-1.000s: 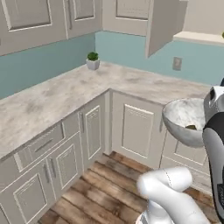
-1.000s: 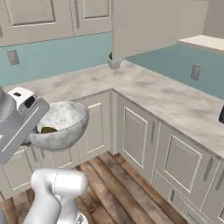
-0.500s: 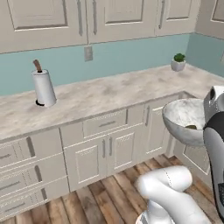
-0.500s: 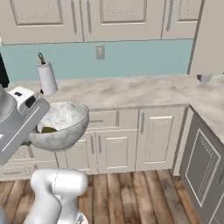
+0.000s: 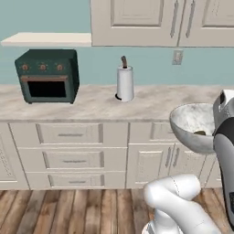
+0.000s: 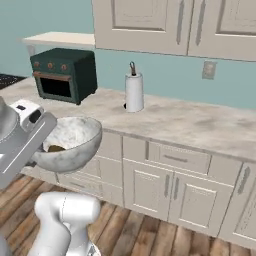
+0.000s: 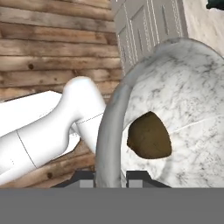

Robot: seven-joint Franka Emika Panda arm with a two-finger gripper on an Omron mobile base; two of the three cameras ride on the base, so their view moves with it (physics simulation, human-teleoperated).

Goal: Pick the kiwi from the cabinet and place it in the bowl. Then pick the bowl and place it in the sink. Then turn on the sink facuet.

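The bowl [image 5: 195, 127] is carried in the air in front of the counter [image 5: 91, 104], clear of its front edge, its rim pinched between the fingers of the gripper [image 7: 110, 177]. The kiwi [image 7: 148, 135] is seen resting inside the bowl. On the counter, a paper towel roll [image 5: 124, 83] is stood near the back wall and a dark green toaster oven [image 5: 46, 76] is set toward the left end.

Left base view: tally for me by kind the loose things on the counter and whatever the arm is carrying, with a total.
Dark green toaster oven on the counter: 1
White paper towel roll on its holder: 1
Marbled whitish-grey bowl, carried on the end effector: 1
Small dark brown kiwi lying inside the bowl: 1
Total: 4
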